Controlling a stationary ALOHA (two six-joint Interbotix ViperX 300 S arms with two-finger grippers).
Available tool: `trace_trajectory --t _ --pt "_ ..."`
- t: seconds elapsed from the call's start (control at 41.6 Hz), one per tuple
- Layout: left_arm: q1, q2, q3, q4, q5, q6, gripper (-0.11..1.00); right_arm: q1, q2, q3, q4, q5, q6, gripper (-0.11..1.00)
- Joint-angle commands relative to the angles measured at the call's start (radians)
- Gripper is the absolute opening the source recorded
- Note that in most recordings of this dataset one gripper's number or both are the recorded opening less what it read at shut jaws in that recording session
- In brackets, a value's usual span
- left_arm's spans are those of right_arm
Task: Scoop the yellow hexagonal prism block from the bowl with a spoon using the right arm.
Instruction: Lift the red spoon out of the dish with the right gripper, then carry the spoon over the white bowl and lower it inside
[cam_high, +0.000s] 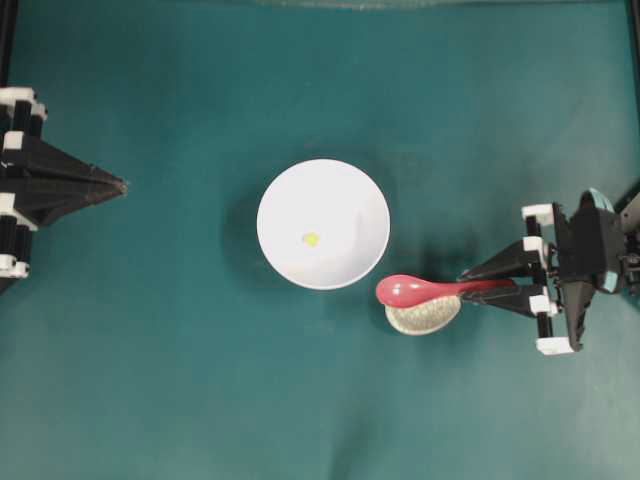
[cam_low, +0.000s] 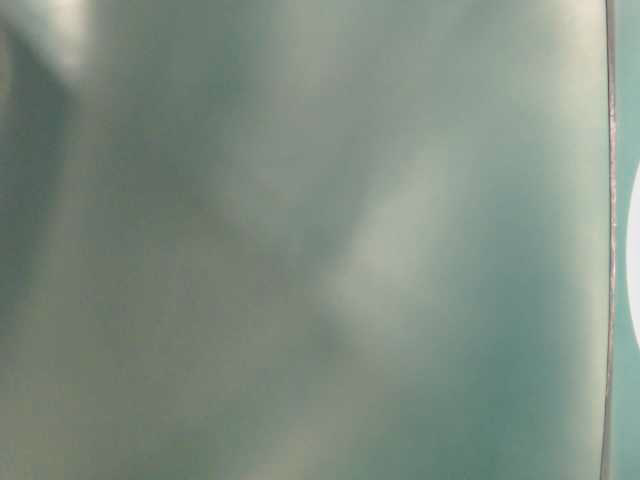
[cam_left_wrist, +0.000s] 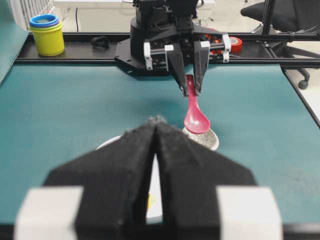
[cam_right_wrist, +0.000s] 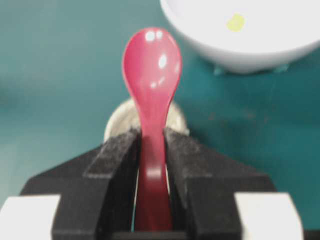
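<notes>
Yellow, tiny and alone: the yellow hexagonal prism block (cam_high: 311, 239) sits on the floor of the bowl (cam_high: 360, 190), a little off centre, untouched. In the right wrist view it shows as a small bright dot ahead of the fingers and off to their right, well beyond the spoon's tip.

And the spoon (cam_right_wrist: 151, 75) is in hand! The right gripper (cam_right_wrist: 151, 150) has both fingers (cam_right_wrist: 116, 160) clamped on the handle, one pad each side, scoop jutting straight out in front, hollow side facing up at the wrist camera. Directly beneath the scoop lies the small speckled dish (cam_high: 425, 318), and the view from across the table suggests the spoon hangs clear above it, though a light touch can't be ruled out. The scoop's tip is just beside the bowl's outer wall, not yet over the rim.

So I'd call this the carry: spoon picked up, scooping not begun. Next comes a swing of the scoop over the rim, then a dip so its lip slides under that little block. Such a small piece could skate away across the smooth white floor, so a low, shallow approach looks wise.

Over on the far side, the left gripper (cam_left_wrist: 155, 165) is parked well back from the bowl, its fingers pressed together on nothing.
</notes>
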Motion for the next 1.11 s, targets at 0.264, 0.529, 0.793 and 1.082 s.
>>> trace_trajectory --t 0.264,0.529,0.793,1.082 --pt "0.026 0.014 -0.02 0.003 0.006 0.003 0.0 -0.267 -0.218 -0.273 -0.011 0.667 -0.144 0.21" --pt "0.064 0.012 -0.02 0.005 0.023 0.0 0.0 -0.495 -0.195 -0.434 -0.084 0.997 -0.149 0.21" --pt "0.072 0.011 -0.021 0.005 0.057 -0.008 0.0 -0.572 -0.071 -0.62 -0.152 1.243 -0.141 0.21" --pt "0.072 0.012 -0.02 0.005 0.057 -0.002 0.0 -0.577 0.127 -0.825 -0.204 1.482 -0.1 0.21"
